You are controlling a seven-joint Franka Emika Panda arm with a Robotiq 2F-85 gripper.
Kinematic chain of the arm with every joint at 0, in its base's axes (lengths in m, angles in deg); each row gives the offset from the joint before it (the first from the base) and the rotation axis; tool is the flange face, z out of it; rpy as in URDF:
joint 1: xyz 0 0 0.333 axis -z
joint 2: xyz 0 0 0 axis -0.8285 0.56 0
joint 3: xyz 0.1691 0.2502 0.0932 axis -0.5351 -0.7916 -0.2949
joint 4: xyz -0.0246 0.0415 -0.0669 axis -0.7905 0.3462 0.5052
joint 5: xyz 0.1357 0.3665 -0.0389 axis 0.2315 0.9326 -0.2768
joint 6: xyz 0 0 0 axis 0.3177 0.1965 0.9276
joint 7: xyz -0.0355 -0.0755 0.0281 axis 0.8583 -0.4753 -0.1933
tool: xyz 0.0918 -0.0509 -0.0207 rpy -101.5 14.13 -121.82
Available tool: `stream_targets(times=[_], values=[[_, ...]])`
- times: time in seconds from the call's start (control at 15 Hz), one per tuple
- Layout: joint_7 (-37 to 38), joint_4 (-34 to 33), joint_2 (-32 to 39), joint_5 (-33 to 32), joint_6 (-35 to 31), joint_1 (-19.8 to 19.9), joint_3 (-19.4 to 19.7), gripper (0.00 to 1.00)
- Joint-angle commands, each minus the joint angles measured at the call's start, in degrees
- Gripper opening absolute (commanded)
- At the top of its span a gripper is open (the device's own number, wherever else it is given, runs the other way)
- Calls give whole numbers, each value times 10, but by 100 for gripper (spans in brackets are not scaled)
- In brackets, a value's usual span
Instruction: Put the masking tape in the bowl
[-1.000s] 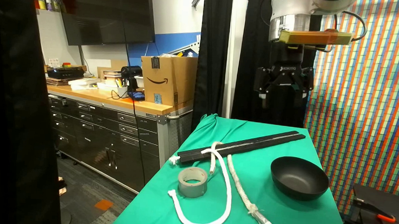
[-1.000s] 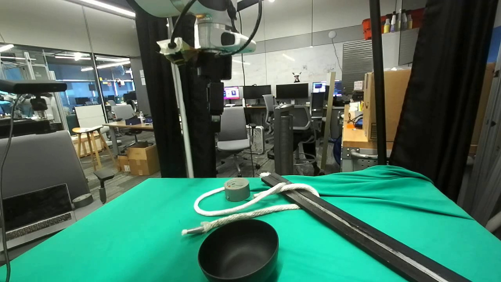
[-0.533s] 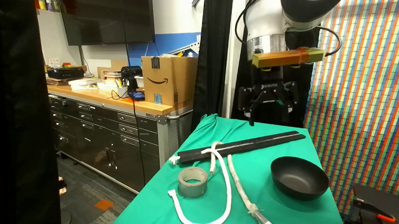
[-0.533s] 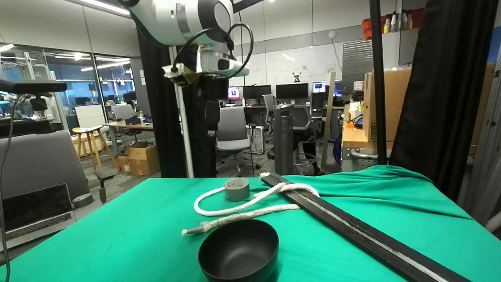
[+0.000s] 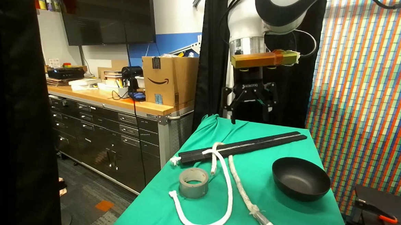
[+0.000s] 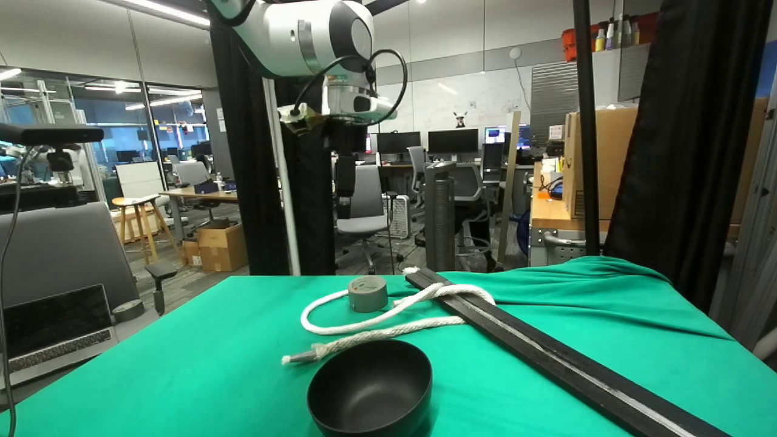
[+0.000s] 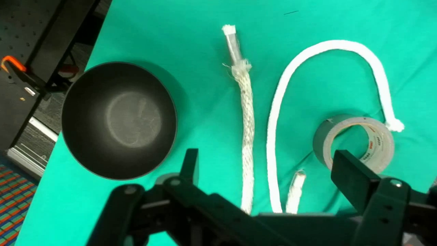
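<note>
Wrist view: black two-fingered gripper (image 7: 266, 159) hangs, jaws apart, above green cloth (image 7: 211, 112) bearing round matte-black bowl (image 7: 119, 119) and, well apart, hollow grey tape roll (image 7: 379, 141) beside white rope (image 7: 271, 136).

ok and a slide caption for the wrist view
Open gripper over a green cloth: black bowl at left, tape roll at right with white rope curving partway around it.
</note>
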Motion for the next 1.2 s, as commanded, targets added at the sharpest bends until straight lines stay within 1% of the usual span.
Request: stream_targets(times=[0.0, 0.27, 0.53, 0.8, 1.13], values=[[-12, -62, 26, 17, -6, -11, 17, 100], [10, -109, 62, 60, -29, -17, 18, 100], [37, -130, 105, 109, -95, -32, 15, 100], [44, -125, 137, 126, -150, -45, 18, 100], [34, -105, 157, 129, -182, -46, 21, 100]])
